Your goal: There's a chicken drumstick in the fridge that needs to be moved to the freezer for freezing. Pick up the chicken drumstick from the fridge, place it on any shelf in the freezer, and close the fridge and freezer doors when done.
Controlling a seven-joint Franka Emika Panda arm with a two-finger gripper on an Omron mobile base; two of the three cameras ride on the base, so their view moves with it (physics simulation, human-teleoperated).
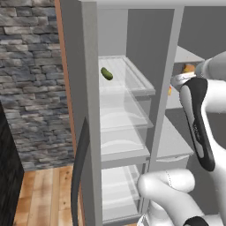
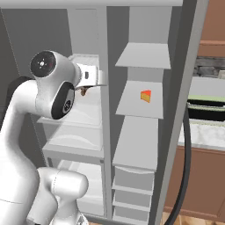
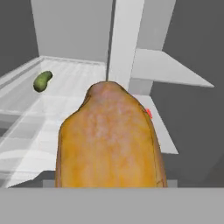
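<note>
Both doors stand open; gripper [image 2: 83,91] is clamped on the drumstick [image 3: 109,140], which could clip the divider [image 3: 122,43] and drop.

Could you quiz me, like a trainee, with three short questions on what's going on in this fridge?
1. True or false: the chicken drumstick fills the hand view, close in front of the camera.
2. What small green item lies on the upper glass shelf in the left compartment?
3. The cheese wedge sits on a shelf in which compartment: A left, B right?

Key: 1 true. 2 the pickle. 3 B.
</note>
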